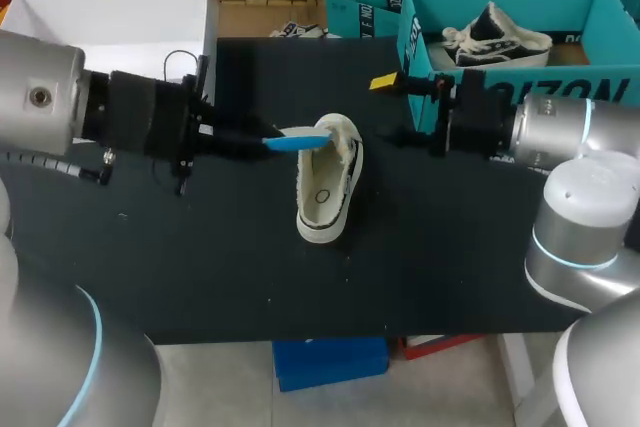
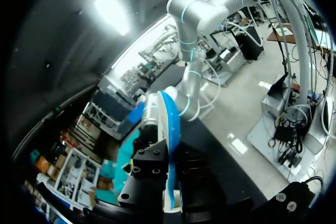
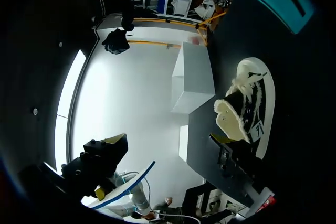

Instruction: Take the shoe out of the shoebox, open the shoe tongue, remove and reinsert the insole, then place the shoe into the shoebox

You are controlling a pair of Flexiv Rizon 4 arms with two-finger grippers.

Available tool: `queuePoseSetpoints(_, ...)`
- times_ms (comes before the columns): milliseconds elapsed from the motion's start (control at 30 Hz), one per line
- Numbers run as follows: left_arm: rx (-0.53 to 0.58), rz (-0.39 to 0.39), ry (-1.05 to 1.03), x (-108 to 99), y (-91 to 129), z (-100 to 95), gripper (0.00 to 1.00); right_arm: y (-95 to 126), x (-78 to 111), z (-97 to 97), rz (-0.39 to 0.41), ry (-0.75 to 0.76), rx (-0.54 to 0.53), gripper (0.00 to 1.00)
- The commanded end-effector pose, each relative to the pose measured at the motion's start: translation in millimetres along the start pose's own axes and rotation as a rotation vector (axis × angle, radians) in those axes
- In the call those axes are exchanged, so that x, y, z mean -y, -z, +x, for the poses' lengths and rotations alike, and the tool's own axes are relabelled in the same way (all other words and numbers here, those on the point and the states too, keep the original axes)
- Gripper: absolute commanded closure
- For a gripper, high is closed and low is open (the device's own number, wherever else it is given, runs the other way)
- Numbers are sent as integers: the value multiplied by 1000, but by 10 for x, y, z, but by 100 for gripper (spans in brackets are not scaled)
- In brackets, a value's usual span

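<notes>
A white low sneaker (image 1: 328, 185) lies on the black table (image 1: 180, 267), its fleecy opening facing up. My left gripper (image 1: 258, 141) comes in from the left and is shut on one end of a blue insole (image 1: 300, 141). The insole's free end hangs over the shoe's opening. In the left wrist view the blue insole (image 2: 171, 145) stands on edge between the black fingers (image 2: 149, 166). My right gripper (image 1: 400, 97) hangs behind and to the right of the shoe, open and holding nothing. Its wrist view shows the sneaker (image 3: 247, 106) beside one finger (image 3: 233, 161), with the left gripper (image 3: 102, 163) ahead.
A teal shoebox (image 1: 520, 77) stands at the back right with a second sneaker (image 1: 495, 37) in it. A white open box (image 1: 110, 17) sits at the back left corner. The table's front edge runs below the shoe.
</notes>
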State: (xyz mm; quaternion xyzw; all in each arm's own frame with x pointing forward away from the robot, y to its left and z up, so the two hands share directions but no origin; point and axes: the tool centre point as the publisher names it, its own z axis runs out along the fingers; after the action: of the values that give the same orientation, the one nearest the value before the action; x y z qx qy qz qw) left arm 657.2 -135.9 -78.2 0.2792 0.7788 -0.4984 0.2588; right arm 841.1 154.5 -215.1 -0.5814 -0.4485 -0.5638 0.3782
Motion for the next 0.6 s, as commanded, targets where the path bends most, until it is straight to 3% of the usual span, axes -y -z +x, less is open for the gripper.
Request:
queuePoseSetpoints(33, 115, -2, -4, 5, -2, 57, 100, -11, 12, -20, -5, 1, -19, 0)
queuePoseSetpoints(233, 115, -2, -4, 5, -2, 57, 100, -11, 12, -20, -5, 1, -19, 0)
queuePoseSetpoints(300, 174, 10, -131, 174, 24, 268, 100, -11, 12, -20, -5, 1, -19, 0)
queuePoseSetpoints(367, 190, 104, -180, 241, 33, 482, 100, -11, 12, -20, -5, 1, -19, 0)
queuePoseSetpoints(467, 226, 129, -279, 191, -2, 735, 100, -11, 12, -20, -5, 1, -19, 0)
queuePoseSetpoints(600, 310, 193, -367, 95, -3, 916, 100, -11, 12, -20, -5, 1, -19, 0)
